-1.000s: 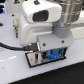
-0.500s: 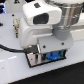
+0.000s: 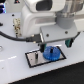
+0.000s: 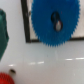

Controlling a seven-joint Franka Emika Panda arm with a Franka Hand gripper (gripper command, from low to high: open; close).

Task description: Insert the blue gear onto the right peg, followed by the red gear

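Observation:
The blue gear (image 3: 51, 53) lies flat over the exterior view's right half of the grey, black-bordered plate (image 3: 34, 59). My gripper (image 3: 50, 46) is directly above the gear, and its fingers are open, so they do not grip it. In the wrist view the blue gear (image 4: 50, 25) fills the middle, with a dark hub and a pale spot in its centre hole. The right peg shows in the gear's centre hole. The red gear (image 4: 5, 79) shows only at the wrist picture's edge, off the plate (image 4: 27, 22).
A dark green gripper finger shows beside the plate in the wrist view. The white arm body (image 3: 47, 20) fills the upper part of the exterior view. A black cable (image 3: 10, 37) runs at the exterior view's left.
The arm has risen a little over the plate. The blue gear stays over the same part of the plate.

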